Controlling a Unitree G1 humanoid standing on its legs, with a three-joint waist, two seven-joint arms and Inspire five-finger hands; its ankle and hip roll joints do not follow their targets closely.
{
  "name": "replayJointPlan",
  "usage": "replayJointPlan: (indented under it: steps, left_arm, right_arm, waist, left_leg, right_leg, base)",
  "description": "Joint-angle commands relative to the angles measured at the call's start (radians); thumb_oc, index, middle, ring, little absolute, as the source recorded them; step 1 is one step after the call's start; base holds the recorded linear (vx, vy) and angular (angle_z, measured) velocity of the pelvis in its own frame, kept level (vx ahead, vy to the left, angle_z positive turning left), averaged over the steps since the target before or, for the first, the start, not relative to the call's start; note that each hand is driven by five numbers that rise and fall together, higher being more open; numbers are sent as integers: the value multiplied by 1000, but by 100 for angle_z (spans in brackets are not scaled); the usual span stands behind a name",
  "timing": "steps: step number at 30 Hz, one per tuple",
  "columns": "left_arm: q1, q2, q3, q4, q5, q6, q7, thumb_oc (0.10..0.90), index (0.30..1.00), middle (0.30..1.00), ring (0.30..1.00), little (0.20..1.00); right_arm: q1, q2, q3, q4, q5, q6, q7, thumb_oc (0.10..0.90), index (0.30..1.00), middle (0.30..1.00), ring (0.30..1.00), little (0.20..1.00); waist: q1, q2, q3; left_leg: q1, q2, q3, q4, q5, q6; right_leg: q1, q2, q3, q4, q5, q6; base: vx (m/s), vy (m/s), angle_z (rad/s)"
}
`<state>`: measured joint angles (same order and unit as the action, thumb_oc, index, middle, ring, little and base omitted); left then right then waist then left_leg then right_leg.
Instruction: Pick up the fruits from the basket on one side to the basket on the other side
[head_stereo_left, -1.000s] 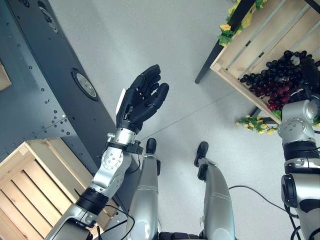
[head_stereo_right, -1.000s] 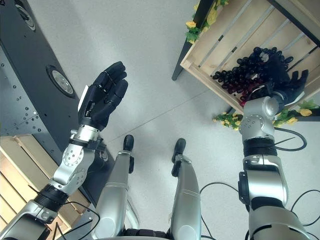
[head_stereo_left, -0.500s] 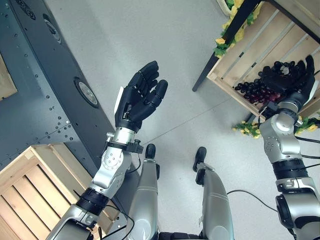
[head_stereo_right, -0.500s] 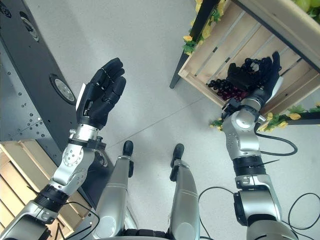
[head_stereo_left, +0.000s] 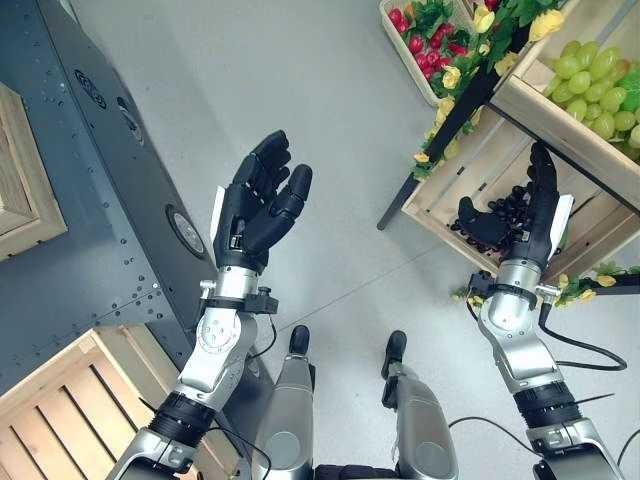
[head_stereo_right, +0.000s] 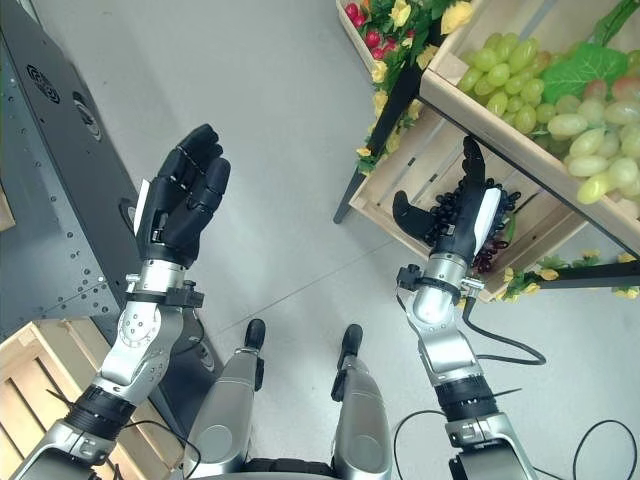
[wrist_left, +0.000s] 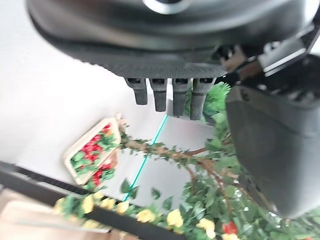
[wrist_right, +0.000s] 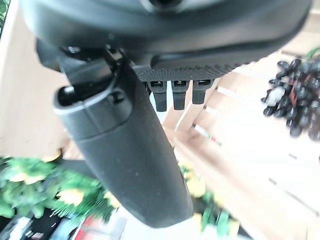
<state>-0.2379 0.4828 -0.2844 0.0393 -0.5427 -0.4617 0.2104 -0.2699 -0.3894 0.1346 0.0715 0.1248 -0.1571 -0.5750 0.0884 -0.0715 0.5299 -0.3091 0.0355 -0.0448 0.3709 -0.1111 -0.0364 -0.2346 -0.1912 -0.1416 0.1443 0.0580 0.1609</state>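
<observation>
right hand (head_stereo_right: 455, 225) at lower crate (head_stereo_right: 400, 190) mouth, room inside toward dark grapes (head_stereo_right: 497, 215) | upper crate (head_stereo_right: 500, 120) of green grapes overhangs its fingertips | black stand leg (head_stereo_right: 375, 135) beside its thumb

Pale slatted wooden crate (head_stereo_right: 400, 195) looks unvarnished, matt; dark purple grapes (head_stereo_right: 470, 215) are glossy; speckled grey floor (head_stereo_left: 330, 130) looks smooth.
</observation>
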Motion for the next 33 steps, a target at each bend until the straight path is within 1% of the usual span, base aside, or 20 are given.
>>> replayJointPlan:
  steps: [1,3,4,6,7,8,10,14,16,18,19,21,24,25,26,28,29,30,32,33]
  left_arm:
    - [39,-21,74,-143,60,-85,-66,800,900,900,900,900]
    - [63,-28,78,-134,61,-80,-99,800,900,900,900,900]
    - [68,-30,78,-130,63,-80,-105,800,900,900,900,900]
    - [99,-32,82,-122,53,-62,-155,800,900,900,900,900]
    - [104,-32,82,-119,54,-61,-162,800,900,900,900,900]
    - [119,-31,83,-114,43,-50,-184,800,900,900,900,900]
    - [142,-30,83,-108,34,-41,-210,800,900,900,900,900]
    - [175,-19,84,-110,7,-17,-257,800,900,900,900,900]
    - [188,-10,76,-109,-1,2,-287,800,900,900,900,900]
    - [192,-9,69,-102,-20,22,-326,800,900,900,900,900]
    - [192,-9,68,-102,-21,23,-328,800,900,900,900,900]
    - [197,-10,63,-92,-43,38,-363,800,900,900,900,900]
    - [200,-16,76,-82,-66,62,-402,800,900,900,900,900]
    - [200,-15,77,-84,-72,66,-405,800,900,900,900,900]
    - [200,-15,85,-82,-88,84,-410,800,900,900,900,900]
    - [200,-21,86,-76,-104,96,-407,800,900,900,900,900]
    - [201,-34,84,-76,-122,109,-404,800,900,900,900,900]
    - [204,-38,83,-79,-124,111,-405,800,900,900,900,900]
    - [200,-52,72,-77,-132,101,-401,800,900,900,900,900]
    - [187,-58,60,-65,-131,89,-391,800,900,900,900,900]
  right_arm:
    - [-7,-54,9,-146,202,-226,314,800,900,900,900,900]
    - [32,-35,31,-127,331,-228,476,800,900,900,900,900]
    - [41,-30,36,-123,350,-231,505,800,900,900,900,900]
    - [91,-5,69,-91,513,-199,720,800,900,900,900,900]
    - [98,-3,72,-86,540,-191,753,800,900,900,900,900]
    - [116,8,89,-60,613,-162,835,800,900,900,900,900]
    - [145,25,124,-53,630,-135,918,800,900,900,900,900]
    - [173,26,161,-30,645,-99,989,800,900,900,900,900]
    - [197,22,169,-19,651,-89,993,800,900,900,900,900]
    - [223,20,163,-13,660,-75,1003,800,900,900,900,900]
    - [226,21,163,-14,659,-76,1002,800,900,900,900,900]
    - [260,17,151,-19,677,-72,994,800,900,900,900,900]
    - [284,30,140,-20,657,-64,983,800,900,900,900,900]
    - [286,29,139,-23,656,-62,984,800,900,900,900,900]
    - [298,28,141,-28,645,-54,983,800,900,900,900,900]
    - [301,24,139,-21,635,-54,986,800,900,900,900,900]
    - [308,16,144,-35,656,-39,972,800,900,900,900,900]
    - [312,15,147,-39,659,-40,964,800,900,900,900,900]
    - [297,9,162,-32,661,-40,962,800,900,900,900,900]
    - [286,11,176,-21,643,-49,970,800,900,900,900,900]
  waist:
    - [17,-18,-163]
    - [26,-25,-194]
    - [28,-27,-201]
    - [44,-35,-243]
    - [46,-36,-249]
    - [55,-37,-267]
    - [67,-37,-292]
    - [76,-30,-326]
    - [64,-24,-346]
    - [50,-24,-360]
    - [49,-24,-361]
    - [26,-16,-374]
    - [1,0,-391]
    - [-3,2,-393]
    - [-11,4,-403]
    - [-12,1,-410]
    - [-18,1,-417]
    - [-18,2,-418]
    - [-18,7,-417]
    - [-15,11,-413]
  left_leg:
    - [102,-56,50,-217,64,70]
    - [133,-63,40,-237,61,73]
    - [139,-65,38,-240,59,74]
    - [171,-78,26,-240,42,81]
    - [175,-81,23,-241,41,83]
    - [192,-87,17,-238,32,89]
    - [209,-97,-2,-237,25,98]
    - [238,-98,-15,-265,33,106]
    - [254,-97,-37,-297,53,110]
    - [260,-104,-58,-302,59,111]
    - [261,-104,-60,-302,60,110]
    - [269,-103,-82,-306,63,100]
    - [276,-91,-113,-318,65,91]
    - [275,-88,-117,-317,65,90]
    - [272,-73,-128,-314,69,76]
    - [272,-61,-128,-314,71,61]
    - [266,-38,-127,-319,91,37]
    - [266,-31,-127,-325,99,31]
    - [256,7,-119,-355,143,5]
    - [234,30,-114,-373,182,-13]
  right_leg:
    - [69,-18,-11,-42,59,-4]
    - [96,-36,-11,-62,85,6]
    - [100,-40,-13,-64,91,9]
    - [133,-64,-22,-69,112,18]
    - [136,-68,-25,-67,117,20]
    - [152,-77,-28,-60,122,24]
    - [160,-84,-33,-34,129,28]
    - [167,-73,-39,27,127,26]
    - [174,-27,-15,42,90,17]
    - [182,-1,8,10,75,7]
    - [183,0,9,7,75,7]
    - [193,12,63,-79,69,1]
    - [188,30,156,-109,54,-1]
    - [186,35,165,-101,44,-1]
    - [189,53,174,-98,16,-9]
    - [204,55,164,-126,14,-17]
    - [211,71,166,-159,20,-37]
    - [214,75,166,-167,22,-42]
    - [231,96,161,-212,30,-65]
    - [239,110,146,-232,29,-78]
  base:
    - [101,130,10]
    - [103,106,7]
    - [128,126,10]
    - [132,143,25]
    - [136,137,21]
    - [107,115,8]
    - [128,108,14]
    - [85,26,13]
    - [105,-78,23]
    - [90,-115,37]
    - [90,-206,60]
    - [71,-281,59]
    - [43,-300,49]
    - [16,-425,54]
    - [13,-424,62]
    - [-3,-476,51]
    - [-33,-443,29]
    - [-73,-536,60]
    - [-109,-412,60]
    - [-116,-312,26]
